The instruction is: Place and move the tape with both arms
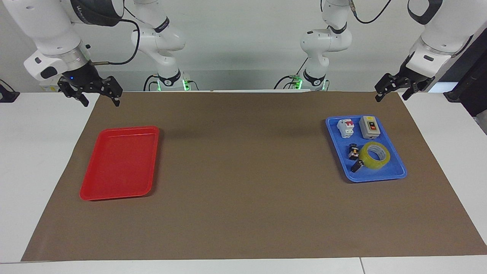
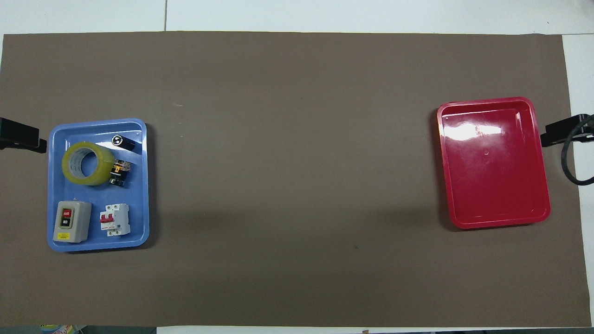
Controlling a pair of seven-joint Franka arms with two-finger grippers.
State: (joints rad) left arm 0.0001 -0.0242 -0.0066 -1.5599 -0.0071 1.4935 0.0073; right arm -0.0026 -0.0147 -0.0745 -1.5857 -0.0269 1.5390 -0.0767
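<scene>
Right claw (image 1: 98,98): hangs in the air over the middle of the brown mat's side edge at the right arm's end of the table (image 1: 34,152). Fingers spread wide, nothing between them, touching nothing.

Red tray (image 1: 118,192): flat on the mat, toward the right arm's end. Glossy, shallow, nothing in it.

Blue tray (image 1: 392,177): flat on the mat, toward the left arm's end, well apart from the red one. Carries five things. A white breaker (image 1: 345,127) with a red lever and a grey switch box (image 1: 370,126) lie side by side in the half nearer the robots.

Tape (image 1: 376,155): in the blue tray's half farther from the robots. Yellowish, see-through ring, pale inner core, hole facing mostly upward, slightly tilted. Two small black parts sit just beside it: one with an orange band (image 1: 353,151), and one (image 1: 357,166) a little farther from the robots. Whether either touches the roll cannot be told.

Left claw (image 1: 393,91): up in the air over the middle of the mat's side edge at the left arm's end, short of the blue tray. Fingers spread apart, holding nothing, clear of the tape.
</scene>
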